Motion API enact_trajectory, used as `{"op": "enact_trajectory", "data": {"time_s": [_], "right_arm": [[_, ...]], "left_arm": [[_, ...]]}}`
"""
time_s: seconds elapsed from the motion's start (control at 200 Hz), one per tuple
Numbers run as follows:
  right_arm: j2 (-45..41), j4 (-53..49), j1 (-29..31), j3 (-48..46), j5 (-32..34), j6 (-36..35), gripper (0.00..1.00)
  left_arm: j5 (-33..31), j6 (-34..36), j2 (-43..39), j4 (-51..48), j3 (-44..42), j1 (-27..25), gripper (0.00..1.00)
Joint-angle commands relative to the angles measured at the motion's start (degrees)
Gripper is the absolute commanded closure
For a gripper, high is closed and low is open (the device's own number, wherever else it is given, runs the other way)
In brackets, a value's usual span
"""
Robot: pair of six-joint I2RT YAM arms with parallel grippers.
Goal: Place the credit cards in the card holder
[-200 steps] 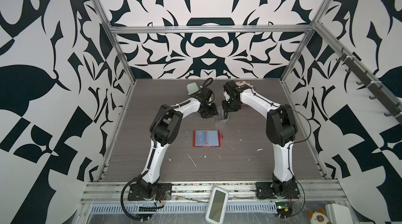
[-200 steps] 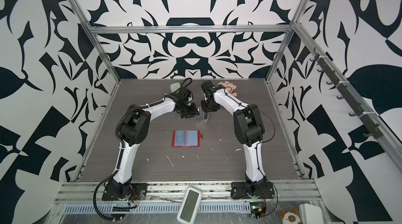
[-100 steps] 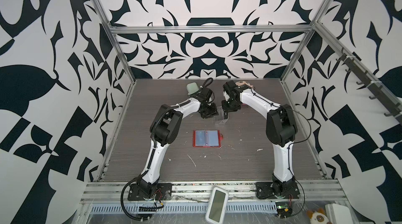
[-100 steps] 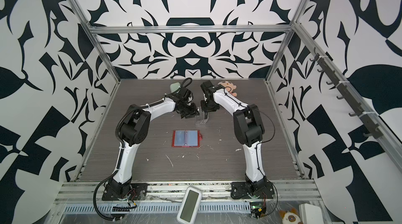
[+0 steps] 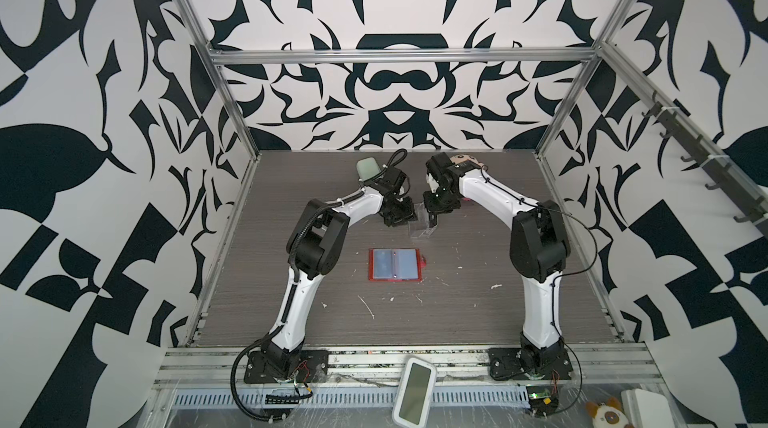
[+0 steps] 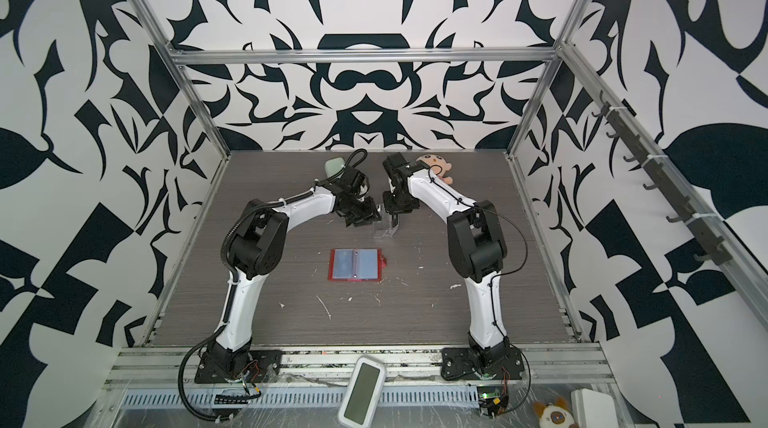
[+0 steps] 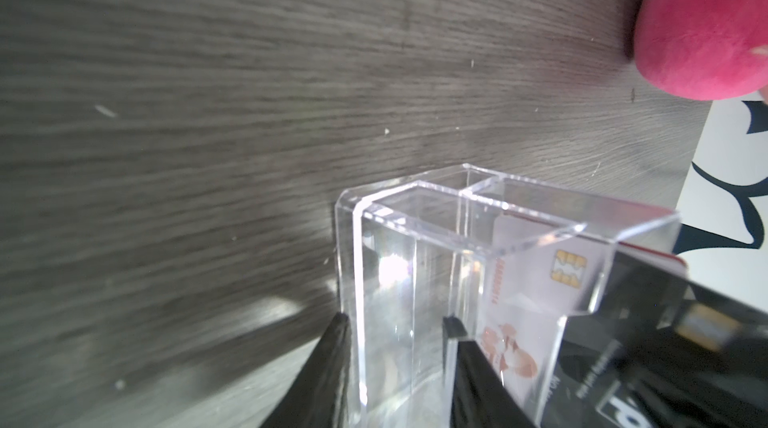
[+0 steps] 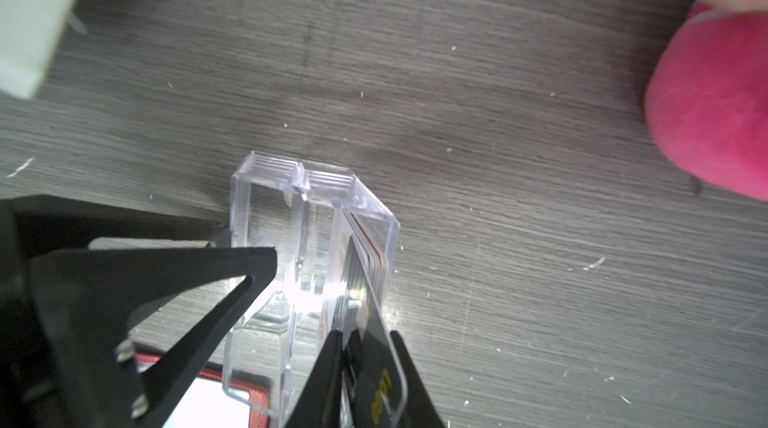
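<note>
The red card holder (image 5: 395,264) (image 6: 356,264) lies open and flat at the table's middle, its clear sleeves facing up. Behind it stands a clear acrylic box (image 5: 420,228) (image 7: 415,239) with several credit cards upright in one compartment. My left gripper (image 7: 399,330) (image 5: 402,218) is around the box's empty compartment, one finger on each side of it. My right gripper (image 8: 365,338) (image 5: 432,220) comes down from above and is closing on the top edge of a black credit card (image 8: 376,367) (image 7: 665,343). A white chip card (image 7: 540,280) stands beside the black one.
A pink plush toy (image 8: 715,114) (image 6: 436,166) lies at the back, right of the box. A pale green case (image 5: 368,168) sits behind the left arm. A white device (image 5: 413,394) and a small plush (image 5: 606,407) lie beyond the front rail.
My right gripper's jaws have closed in on the black card. Both arms have stayed almost where they were, and the left grip on the box is the same.
</note>
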Motion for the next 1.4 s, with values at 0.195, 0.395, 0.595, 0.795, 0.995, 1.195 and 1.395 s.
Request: {"op": "enact_trajectory", "data": {"time_s": [0.195, 0.395, 0.595, 0.795, 0.995, 1.195, 1.395], "right_arm": [[-3.5, -4.4, 0.2, 1.9, 5.0, -1.0, 0.89], [-3.9, -4.7, 0.5, 2.0, 5.2, -1.1, 0.99], [-6.9, -1.4, 0.6, -0.9, 2.1, -0.7, 1.00], [-14.4, 7.3, 0.6, -8.2, -2.6, 0.7, 1.00], [-22.2, 14.7, 0.5, -16.8, -8.6, 2.5, 1.00], [-27.9, 19.9, 0.5, -26.2, -15.8, 3.9, 1.00], [-31.9, 23.7, 0.8, -33.8, -21.8, 5.5, 1.00]], "left_arm": [[-2.2, -0.3, 2.1, -4.1, 0.8, 0.2, 0.60], [-1.9, -0.4, 1.8, -4.1, 0.7, 0.2, 0.60], [-0.2, -0.3, 0.5, -3.5, 0.7, 0.2, 0.59], [2.3, 1.9, -3.1, -2.2, 1.6, 0.2, 0.52], [2.7, 5.4, -8.4, -1.2, 1.1, 0.0, 0.43], [-2.5, 8.5, -17.5, 0.1, -7.3, -0.3, 0.42], [-9.2, 11.3, -28.0, -0.6, -19.5, -0.3, 0.42]]}}
